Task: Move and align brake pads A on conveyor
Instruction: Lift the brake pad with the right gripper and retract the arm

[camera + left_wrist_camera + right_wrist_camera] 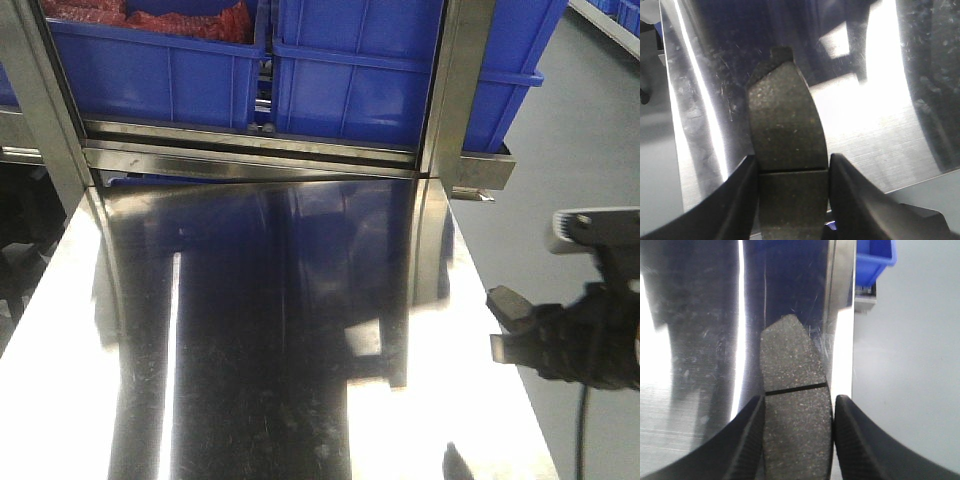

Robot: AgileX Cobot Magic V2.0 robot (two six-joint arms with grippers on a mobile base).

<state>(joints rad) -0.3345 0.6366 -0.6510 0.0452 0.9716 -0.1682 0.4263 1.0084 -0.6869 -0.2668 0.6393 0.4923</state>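
Shiny stainless-steel table (250, 400) fills your front view, streaked with glare. Behind it a steel rack (250, 150) carries deep blue plastic bins (350, 90). Check the left-hand bin (160, 75): red pieces (150, 15) are heaped in it, too blurred to name. What the other bins hold, you cannot see from this angle.

Now your left gripper (792, 200): its black fingers (740, 200) are clamped on the sides of a dark-grey, grainy, curved oblong brake pad (785, 125), squeezing right at the thin groove across its middle. The pad's far end, with a small tab, juts out over the steel near the table's edge; whether it touches the surface, you cannot tell.

Over to your right gripper (797, 440): same story, ribbed black fingers (855, 440) pinched on a second brake pad (792, 365), gripping just behind its groove, free end pointing along the table's right rim.

From the front, your right arm (580, 340) shows as a black shape just off the table's right side, with a white part above it. Smooth grey floor (905, 365) runs beside the table.
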